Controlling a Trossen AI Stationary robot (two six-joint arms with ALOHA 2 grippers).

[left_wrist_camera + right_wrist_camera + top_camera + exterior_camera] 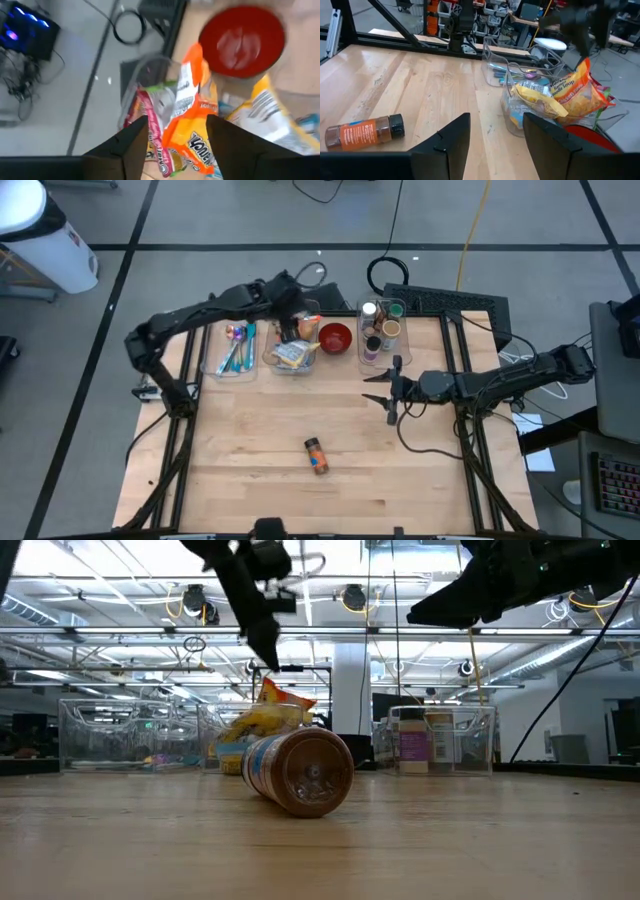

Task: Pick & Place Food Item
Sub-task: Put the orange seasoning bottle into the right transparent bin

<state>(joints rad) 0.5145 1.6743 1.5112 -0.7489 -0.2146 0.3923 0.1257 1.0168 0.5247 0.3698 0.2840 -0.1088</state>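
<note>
Snack packets (291,353) sat piled in the clear bin (272,363) at the back of the surface, right under the left claw (287,323), whose fingers were spread around the orange packet (196,117). Right claw (383,390) hovered mid-surface, also spread, holding nothing.

The red bowl (242,40) you see from the left wrist is blurred, its top just inside the edge. Packet (192,125) print there is mostly unreadable. From above, the jars (378,328) look too small to identify.
</note>
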